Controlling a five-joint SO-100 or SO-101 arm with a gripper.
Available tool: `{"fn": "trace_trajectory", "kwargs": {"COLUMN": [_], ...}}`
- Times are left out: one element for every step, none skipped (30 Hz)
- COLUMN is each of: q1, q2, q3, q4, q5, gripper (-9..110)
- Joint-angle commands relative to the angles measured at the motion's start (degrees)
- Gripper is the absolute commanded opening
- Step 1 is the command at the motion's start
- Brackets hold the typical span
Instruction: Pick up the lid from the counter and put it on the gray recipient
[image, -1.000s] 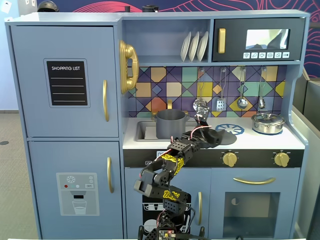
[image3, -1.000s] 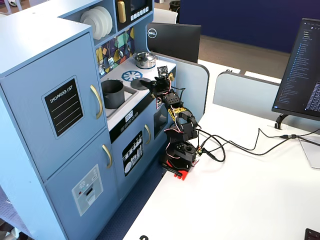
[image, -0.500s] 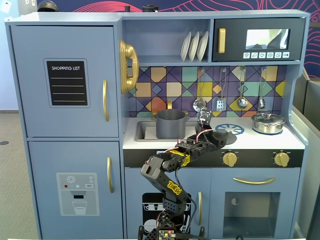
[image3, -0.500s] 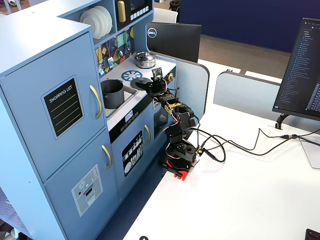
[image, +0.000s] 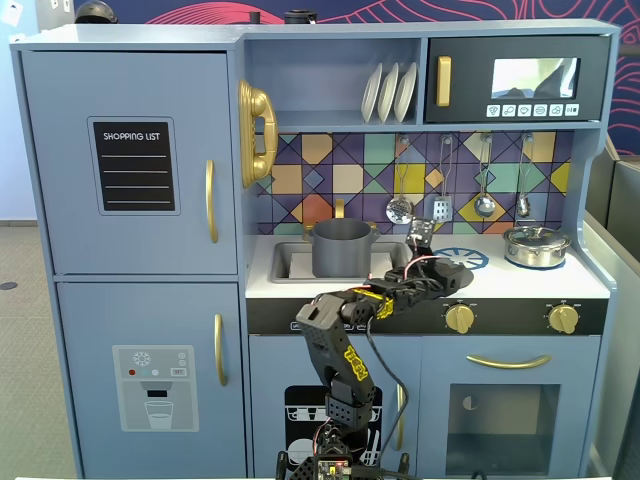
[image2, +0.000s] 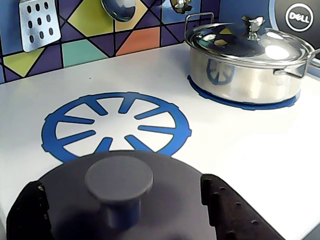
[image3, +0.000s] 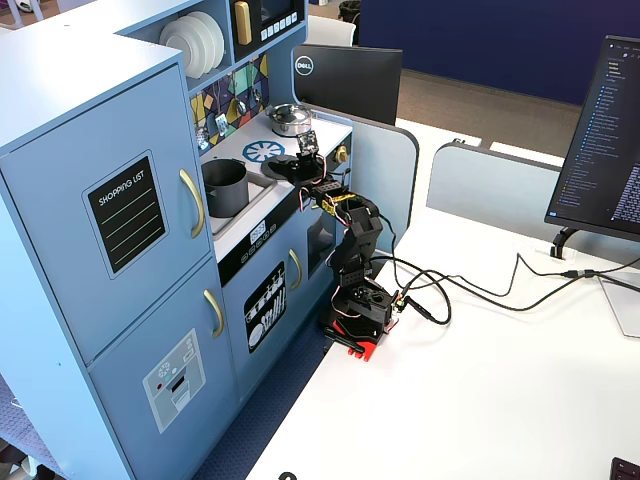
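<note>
- We see the black arm (image: 345, 350) elbow-bent, forearm level over the white counter (image2: 260, 145).
- Black two-finger gripper (image2: 127, 210) spread wide, straddling the flat matte dark-gray lid (image2: 165, 200), which lies at the blue burner ring's (image2: 116, 125) 6 o'clock; grip unclear.
- Matte dark-gray cylindrical pot (image: 341, 247) sits at 9 o'clock.

A shiny silver pot (image2: 245, 65) with its own lid stands on the white tabletop (image2: 250, 140), to the right of a blue burner mark (image2: 117, 125) in the wrist view. White plates (image: 388, 92) stand on a shelf beside a microwave (image: 520, 78). A monitor (image3: 605, 140) stands on the white desk (image3: 500, 390).
</note>
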Motion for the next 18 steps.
{"fn": "trace_trajectory", "kwargs": {"q1": [-1.32, -1.49, -1.58, -1.67, -1.67, -1.67, -1.67, -1.67, -1.67, -1.67, -1.67, -1.67, -1.58, -1.49, -1.49, -1.49, -1.58, -1.67], "q2": [-1.93, -2.55, -3.16, -3.96, -4.57, -5.27, -5.8, -6.33, -6.77, -7.21, -7.56, -7.82, -8.17, -8.44, -8.61, -8.7, -8.79, -8.79], "q3": [-5.8, -6.24, -6.77, -7.38, -7.91, -8.35, -8.7, -9.05, -9.23, -9.49, -9.58, -9.76, -9.84, -9.84, -9.93, -9.93, -9.84, -9.76], "q4": [-2.72, -2.72, -2.72, -2.72, -2.72, -2.72, -2.72, -2.72, -2.72, -2.72, -2.72, -2.72, -2.72, -2.72, -2.72, -2.72, -2.72, -2.55], "q5": [-0.09, -0.09, -0.09, 0.0, 0.09, 0.09, 0.18, 0.18, 0.18, 0.18, 0.18, 0.18, 0.18, 0.09, 0.0, 0.0, -0.09, -0.44], "gripper": [32, 32, 32, 31, 31, 31, 31, 30, 30, 30, 30, 29, 28, 27, 25, 22, 18, 13]}}
